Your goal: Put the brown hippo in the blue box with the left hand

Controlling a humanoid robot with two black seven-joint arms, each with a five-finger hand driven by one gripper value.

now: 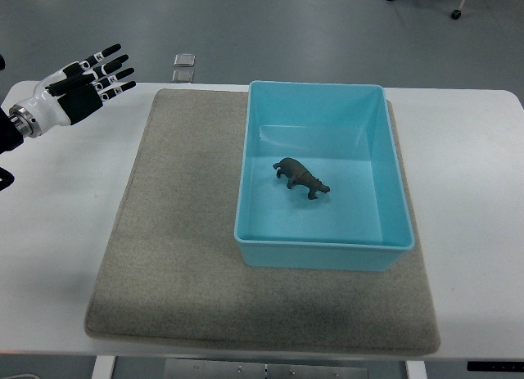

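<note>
The robot's black and white left hand point(82, 84) is up at the far left. Its fingers point(110, 68) are stretched out flat and hold nothing.

This looks like a robotics lab or test room: a plain white bench point(475, 150) topped with a grey felt mat point(180, 256), bare grey floor point(286, 27) beyond, and chair or cart casters point(455, 14) at the far edge.

I'm seeing a white table point(475, 150) carrying a grey mat point(180, 232) — lying just beyond the left hand's point(82, 88) fingertips.
</note>
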